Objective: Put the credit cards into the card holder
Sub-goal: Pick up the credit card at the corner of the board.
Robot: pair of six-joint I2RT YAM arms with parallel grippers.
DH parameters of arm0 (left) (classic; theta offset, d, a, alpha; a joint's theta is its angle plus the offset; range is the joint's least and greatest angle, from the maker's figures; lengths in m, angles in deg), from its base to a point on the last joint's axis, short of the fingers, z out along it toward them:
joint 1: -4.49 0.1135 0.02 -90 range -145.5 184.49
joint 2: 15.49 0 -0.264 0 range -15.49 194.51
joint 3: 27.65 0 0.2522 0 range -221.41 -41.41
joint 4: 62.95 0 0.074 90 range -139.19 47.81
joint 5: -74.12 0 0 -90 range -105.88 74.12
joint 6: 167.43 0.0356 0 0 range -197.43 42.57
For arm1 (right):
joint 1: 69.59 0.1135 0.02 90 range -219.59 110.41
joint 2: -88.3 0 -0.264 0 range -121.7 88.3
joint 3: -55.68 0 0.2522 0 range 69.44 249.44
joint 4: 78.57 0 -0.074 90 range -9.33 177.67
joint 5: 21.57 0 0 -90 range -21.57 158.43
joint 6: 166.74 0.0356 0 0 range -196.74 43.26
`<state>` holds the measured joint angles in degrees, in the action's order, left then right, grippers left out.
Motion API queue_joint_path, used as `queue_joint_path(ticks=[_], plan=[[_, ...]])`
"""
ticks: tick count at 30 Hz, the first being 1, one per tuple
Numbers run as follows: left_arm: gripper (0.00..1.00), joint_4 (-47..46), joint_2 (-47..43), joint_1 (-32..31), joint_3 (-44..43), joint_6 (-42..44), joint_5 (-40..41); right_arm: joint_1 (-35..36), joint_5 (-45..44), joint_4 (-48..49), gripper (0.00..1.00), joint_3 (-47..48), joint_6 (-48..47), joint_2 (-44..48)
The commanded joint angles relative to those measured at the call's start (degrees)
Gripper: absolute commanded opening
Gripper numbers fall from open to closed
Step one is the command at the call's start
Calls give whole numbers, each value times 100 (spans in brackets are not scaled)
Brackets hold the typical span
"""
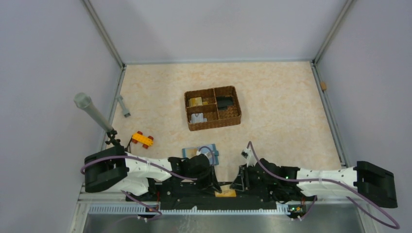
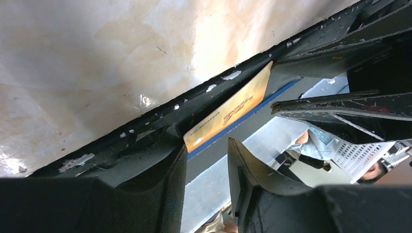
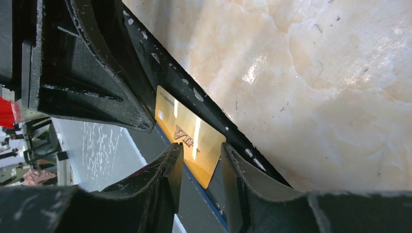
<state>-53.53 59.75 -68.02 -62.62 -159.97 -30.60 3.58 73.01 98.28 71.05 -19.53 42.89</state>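
On the left, just behind the near edge of the table, the holder lies half hidden under the left arm's wrist. Whether it lies open cannot be told. The left gripper is down at the edge strip with its fingers spread and nothing clamped. One end of a gold card lies just by one fingertip. The card rests flat along the strip, and its outer long side is supported by the black surface too.

The right gripper stands at the card's other end. Its fingers are also parted, and a corner of the card pokes into the gap without being squeezed.

The main risk is the drop. With neither gripper holding it, a nudge from either finger could push the card off the table. It is thin and lies flat, so a closing finger may skate over it rather than catch it. Both grippers crowd the same card and could knock each other. The left wrist over the holder may also drag it when that arm lifts.
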Motion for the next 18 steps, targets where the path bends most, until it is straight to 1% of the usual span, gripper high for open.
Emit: queue_joint_path(ticks=[1,6,8,11,14,18], plan=[[41,111,185,18,231,368,725,3,677,664,36,-178,76,-592],[41,-104,240,18,196,595,715,4,1034,1721,35,-201,31,-1769],[41,-209,234,25,224,657,715,3,1221,2120,33,-196,-2,-2294],[40,-337,198,47,311,669,716,-1,1429,2524,31,59,-66,-2833],[40,-285,156,75,356,598,740,-10,1563,2575,32,187,-153,-3068],[38,14,146,96,310,536,818,-8,1599,2494,41,237,-299,-2973]])
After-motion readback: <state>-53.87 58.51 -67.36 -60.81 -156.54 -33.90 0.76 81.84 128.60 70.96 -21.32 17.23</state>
